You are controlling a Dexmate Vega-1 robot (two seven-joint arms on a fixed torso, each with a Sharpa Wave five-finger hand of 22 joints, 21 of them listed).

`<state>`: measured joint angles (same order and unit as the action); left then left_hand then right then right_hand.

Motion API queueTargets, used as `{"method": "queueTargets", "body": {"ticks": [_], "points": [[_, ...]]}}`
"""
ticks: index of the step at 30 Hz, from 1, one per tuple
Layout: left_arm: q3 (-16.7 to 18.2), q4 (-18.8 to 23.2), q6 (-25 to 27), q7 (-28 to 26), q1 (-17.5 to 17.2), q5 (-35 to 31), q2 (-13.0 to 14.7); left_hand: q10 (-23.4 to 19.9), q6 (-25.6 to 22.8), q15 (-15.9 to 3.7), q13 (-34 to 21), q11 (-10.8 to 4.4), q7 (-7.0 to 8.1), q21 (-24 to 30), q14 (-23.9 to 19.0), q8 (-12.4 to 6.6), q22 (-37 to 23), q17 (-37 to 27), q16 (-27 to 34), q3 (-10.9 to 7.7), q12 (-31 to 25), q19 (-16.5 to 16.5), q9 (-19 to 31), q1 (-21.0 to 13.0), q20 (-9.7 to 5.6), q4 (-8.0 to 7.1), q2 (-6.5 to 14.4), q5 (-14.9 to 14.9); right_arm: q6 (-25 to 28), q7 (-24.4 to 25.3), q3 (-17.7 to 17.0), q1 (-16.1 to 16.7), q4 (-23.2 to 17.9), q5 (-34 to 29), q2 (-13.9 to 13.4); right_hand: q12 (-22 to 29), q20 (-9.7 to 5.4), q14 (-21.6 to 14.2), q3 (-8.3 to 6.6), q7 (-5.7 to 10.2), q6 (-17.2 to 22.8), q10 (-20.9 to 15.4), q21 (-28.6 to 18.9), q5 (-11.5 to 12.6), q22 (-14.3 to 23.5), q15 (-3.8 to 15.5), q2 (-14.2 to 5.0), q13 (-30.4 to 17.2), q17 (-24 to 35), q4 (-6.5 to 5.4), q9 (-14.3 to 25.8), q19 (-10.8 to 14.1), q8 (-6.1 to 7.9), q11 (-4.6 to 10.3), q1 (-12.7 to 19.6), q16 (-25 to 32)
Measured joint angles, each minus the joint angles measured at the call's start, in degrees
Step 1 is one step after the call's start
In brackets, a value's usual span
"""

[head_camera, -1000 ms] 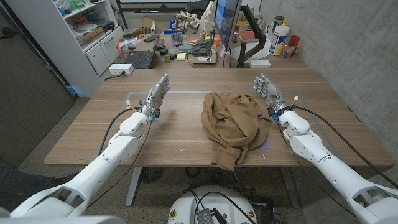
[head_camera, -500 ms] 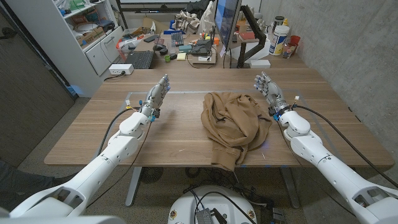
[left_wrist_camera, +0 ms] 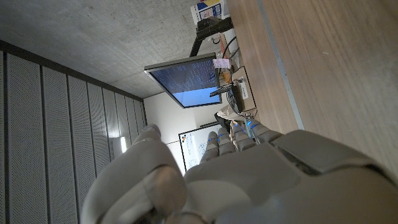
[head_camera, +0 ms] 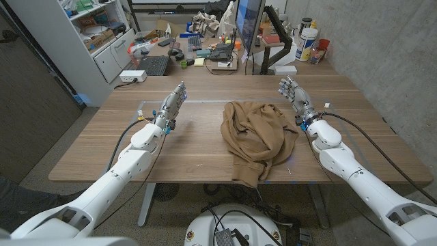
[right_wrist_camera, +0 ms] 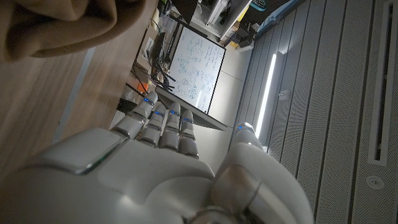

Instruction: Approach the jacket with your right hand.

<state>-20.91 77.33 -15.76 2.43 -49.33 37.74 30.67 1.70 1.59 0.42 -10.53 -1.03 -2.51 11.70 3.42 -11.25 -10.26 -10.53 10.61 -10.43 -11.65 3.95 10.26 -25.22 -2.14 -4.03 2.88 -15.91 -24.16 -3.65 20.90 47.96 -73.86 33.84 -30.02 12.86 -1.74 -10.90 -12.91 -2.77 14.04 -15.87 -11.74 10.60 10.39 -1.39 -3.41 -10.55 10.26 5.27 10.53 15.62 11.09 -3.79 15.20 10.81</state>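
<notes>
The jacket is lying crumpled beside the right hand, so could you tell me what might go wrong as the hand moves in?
The right hand stands open beside the jacket, so its spread fingers might snag a loose fold. The jacket's lower edge droops over the table's near edge, so a sideways push could drag it off.

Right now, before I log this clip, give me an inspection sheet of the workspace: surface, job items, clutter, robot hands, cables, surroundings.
Surface: wooden table, pale tape line near its far edge.
Job's things: brown jacket crumpled at table centre, one end hanging over the near edge.
Clutter: nothing seen on the table besides the jacket.
Robot hands: left robot hand open, holds nothing, left of the jacket; right robot hand open, beside the jacket's right edge, not touching it.
Cables: black cable along the right arm, another along the left.
Surroundings: cluttered desk with monitor behind, white shelving far left.
</notes>
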Motion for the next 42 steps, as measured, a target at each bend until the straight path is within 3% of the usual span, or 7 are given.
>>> {"method": "queueTargets", "body": {"ticks": [5,11,19,42], "points": [[0.0,0.3,0.0,-0.4,-0.2,0.0,0.0,-0.3,-0.5,0.31,0.0,0.95,-0.46,0.0,0.3,0.00,0.0,0.0,0.0,0.00,0.0,0.0,0.0,-0.2,0.00,0.00,0.2,0.0,-1.2,-1.1,0.1,-0.5,1.0,-0.1,0.0,0.0,-0.10,-0.5,0.19,0.00,0.0,0.2,0.0,0.0,0.0,0.07,0.02,0.0,0.0,0.18,0.0,0.5,0.00,0.22,0.0,0.0],[0.0,0.7,0.0,-0.8,-0.3,-0.2,0.1,-0.3,-0.8,0.31,0.0,0.95,-0.77,0.0,0.3,0.00,0.0,0.0,0.0,0.00,0.0,0.0,0.0,-0.2,0.00,0.00,0.2,0.0,-2.8,-2.5,0.1,-1.0,2.3,0.0,0.4,0.0,-0.01,-0.8,0.37,0.37,-0.1,0.1,0.0,0.0,0.0,0.37,0.56,0.0,0.0,0.36,0.0,0.6,0.00,0.55,-0.2,0.0],[0.1,1.5,0.1,-1.2,-0.8,-0.3,0.3,-0.3,-0.8,0.31,0.0,0.94,-0.77,0.0,0.3,0.00,0.0,0.0,0.0,0.00,0.0,0.0,0.0,-0.2,0.00,0.00,0.2,0.0,-4.6,-4.5,0.1,-1.4,3.3,0.7,0.7,0.0,-0.10,-1.1,0.65,2.00,0.1,-0.1,0.0,0.0,0.0,0.68,1.15,0.0,0.0,0.65,0.0,1.2,0.00,1.35,-0.3,0.0],[0.6,4.4,1.0,-2.5,-2.3,-0.5,1.4,-0.3,-0.8,0.31,0.0,0.94,-0.76,0.0,0.3,0.00,0.0,0.0,0.0,0.25,0.0,0.0,0.0,-0.2,0.00,0.24,0.2,0.0,-8.5,-5.5,-0.3,-1.0,2.5,-0.7,0.0,0.0,0.00,-2.2,1.05,2.99,1.6,-1.0,0.0,0.4,0.0,1.19,2.06,0.0,0.0,0.73,0.0,2.0,0.36,2.27,-0.5,0.3]]}}
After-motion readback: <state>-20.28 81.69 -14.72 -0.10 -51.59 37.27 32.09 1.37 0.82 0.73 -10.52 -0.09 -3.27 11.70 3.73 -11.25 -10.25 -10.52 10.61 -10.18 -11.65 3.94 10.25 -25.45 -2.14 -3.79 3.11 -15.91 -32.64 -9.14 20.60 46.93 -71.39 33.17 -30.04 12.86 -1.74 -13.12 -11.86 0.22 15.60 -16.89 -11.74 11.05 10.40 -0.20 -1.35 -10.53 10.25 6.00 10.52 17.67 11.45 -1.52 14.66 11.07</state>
